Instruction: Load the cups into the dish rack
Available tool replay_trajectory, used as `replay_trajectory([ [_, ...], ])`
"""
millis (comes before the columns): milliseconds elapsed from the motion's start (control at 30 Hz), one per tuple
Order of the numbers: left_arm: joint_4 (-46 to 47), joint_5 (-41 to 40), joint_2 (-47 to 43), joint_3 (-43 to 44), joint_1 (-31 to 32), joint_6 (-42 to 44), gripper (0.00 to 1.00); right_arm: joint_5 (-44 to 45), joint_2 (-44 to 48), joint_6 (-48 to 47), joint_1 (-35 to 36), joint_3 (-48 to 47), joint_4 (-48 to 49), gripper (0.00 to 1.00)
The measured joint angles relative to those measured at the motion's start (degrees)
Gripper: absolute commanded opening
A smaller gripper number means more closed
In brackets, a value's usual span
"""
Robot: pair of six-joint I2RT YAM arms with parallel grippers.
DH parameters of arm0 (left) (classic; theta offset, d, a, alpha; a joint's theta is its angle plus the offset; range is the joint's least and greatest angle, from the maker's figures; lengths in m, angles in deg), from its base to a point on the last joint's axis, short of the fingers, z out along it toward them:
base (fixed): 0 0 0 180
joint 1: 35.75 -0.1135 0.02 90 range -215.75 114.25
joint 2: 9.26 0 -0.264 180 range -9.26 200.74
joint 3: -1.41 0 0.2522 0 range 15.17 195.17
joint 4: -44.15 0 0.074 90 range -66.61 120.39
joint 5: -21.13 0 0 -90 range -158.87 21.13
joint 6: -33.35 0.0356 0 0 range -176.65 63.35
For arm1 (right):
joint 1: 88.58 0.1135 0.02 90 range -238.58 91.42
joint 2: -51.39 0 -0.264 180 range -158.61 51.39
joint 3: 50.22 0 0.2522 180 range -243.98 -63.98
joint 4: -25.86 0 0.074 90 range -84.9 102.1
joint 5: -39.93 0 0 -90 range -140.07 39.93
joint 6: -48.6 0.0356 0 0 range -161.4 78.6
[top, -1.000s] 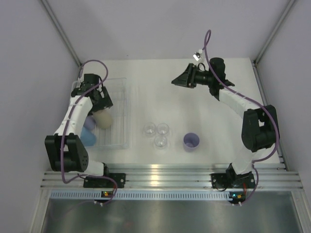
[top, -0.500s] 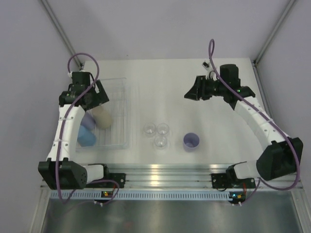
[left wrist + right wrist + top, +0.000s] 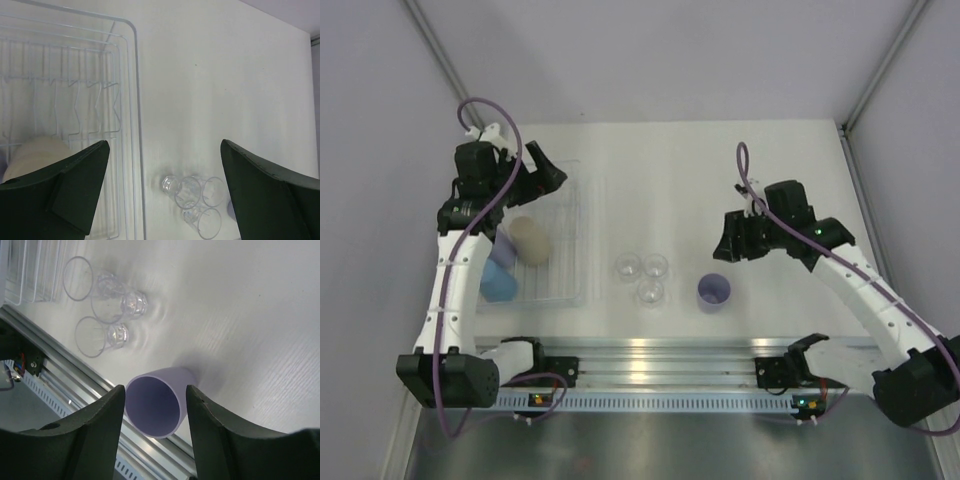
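The left gripper (image 3: 542,172) is hanging over the far end of the white wire dish rack (image 3: 568,262), its fingers spread wide and holding nothing. Inside the rack a beige plastic tumbler (image 3: 530,241) is standing upside down. A blue plastic tumbler (image 3: 500,284) is sitting at the near-left corner, and a lavender tumbler (image 3: 503,248) is showing only partly beside them. Just right of the rack three small clear cups (image 3: 656,266) are standing bunched together. Further right of the rack a second lavender plastic tumbler (image 3: 157,405) is standing upright, mouth up. The right gripper (image 3: 154,390) is hovering over it, fingers parted and empty.

I'm worrying that a finger descending off-centre could catch the rim and tip that light tumbler, or shove it into the clear cluster. Those cups are also crowding each other, so gripping one may knock its neighbours.

I'm seeing no brand, label or lettering I can read.
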Motion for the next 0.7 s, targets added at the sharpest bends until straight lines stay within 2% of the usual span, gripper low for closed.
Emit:
replay_trajectory([
  [433, 6.1, 6.3, 0.4, -1.9, 0.7, -1.9, 0.98, 9.1, 2.0, 3.8, 6.2, 2.1, -4.4, 0.51],
  [700, 6.4, 7.2, 0.4, -2.0, 0.7, -1.9, 0.98, 12.3, -1.1, 5.2, 8.2, 4.5, -4.8, 0.49],
])
